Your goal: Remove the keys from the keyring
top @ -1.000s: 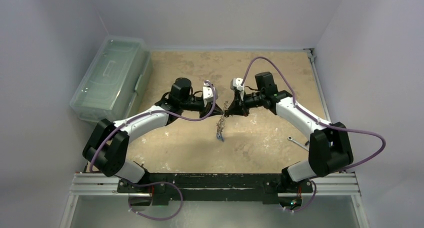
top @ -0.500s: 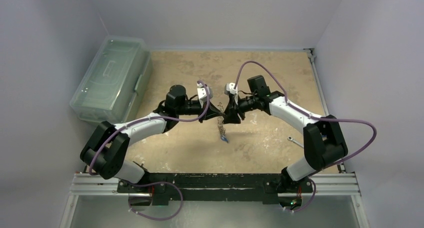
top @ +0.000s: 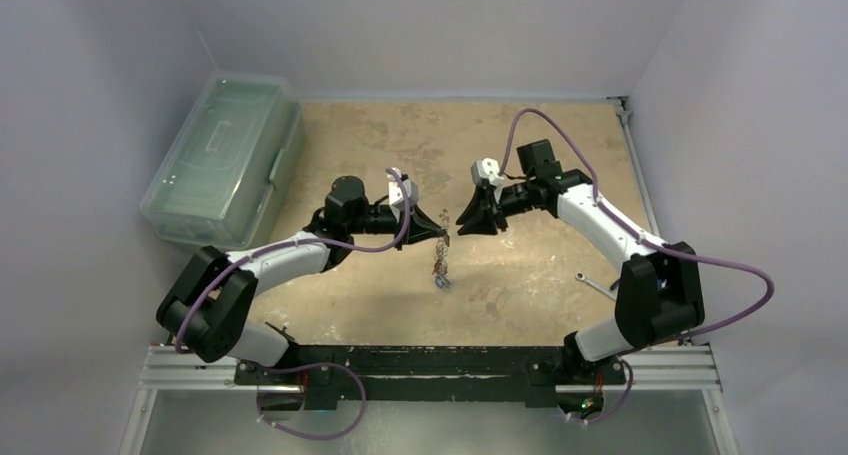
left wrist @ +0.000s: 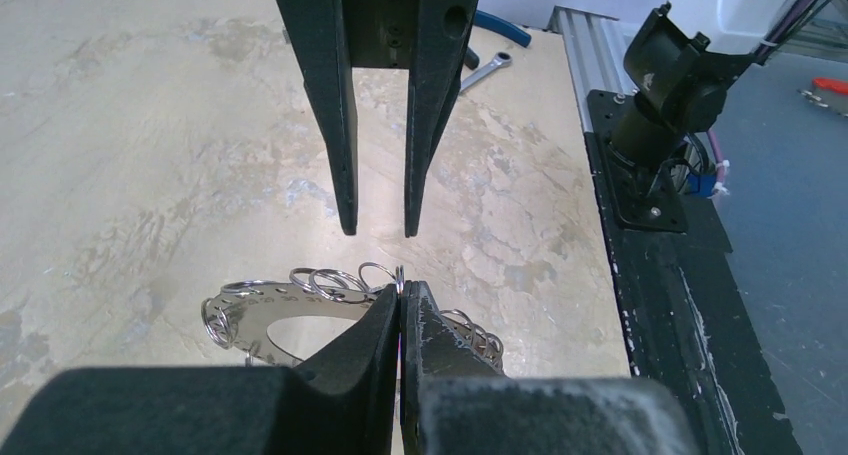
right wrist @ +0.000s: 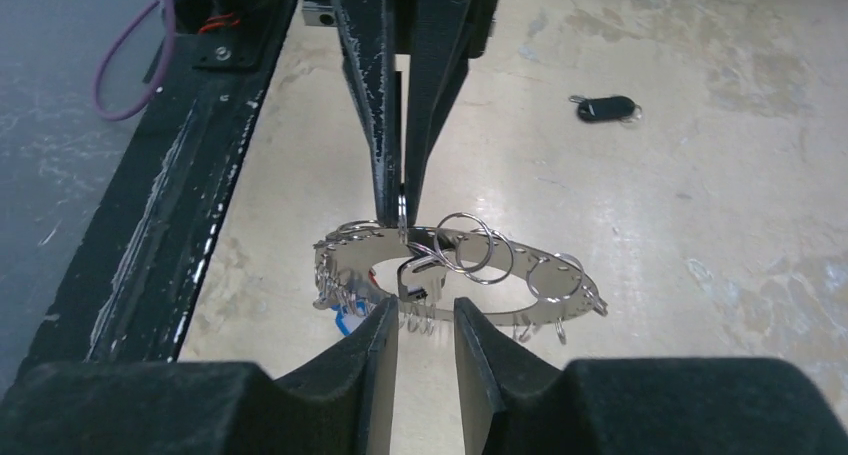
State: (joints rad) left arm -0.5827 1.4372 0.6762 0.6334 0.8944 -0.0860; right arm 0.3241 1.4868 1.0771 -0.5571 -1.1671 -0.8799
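Note:
The keyring (right wrist: 545, 275) is a flat silvery ring fringed with small split rings. It hangs above the table from my left gripper (left wrist: 402, 293), which is shut on one small split ring at its top edge. In the top view the keyring (top: 439, 263) dangles below my left gripper (top: 443, 233). A silvery key (right wrist: 422, 275) and a blue-headed key (right wrist: 346, 321) hang from it. My right gripper (right wrist: 422, 315) is open and empty, a short way from the ring and facing it. It also shows in the top view (top: 463, 225).
A black key fob (right wrist: 607, 107) lies on the table behind the left gripper. A silver spanner (top: 596, 283) lies near the right arm, and blue pliers handles (left wrist: 500, 30) lie by it. A clear lidded plastic box (top: 222, 155) stands at the left edge.
My right gripper has drawn back to the right, away from the keyring. My left gripper still holds the ring and has shifted slightly left and nearer.

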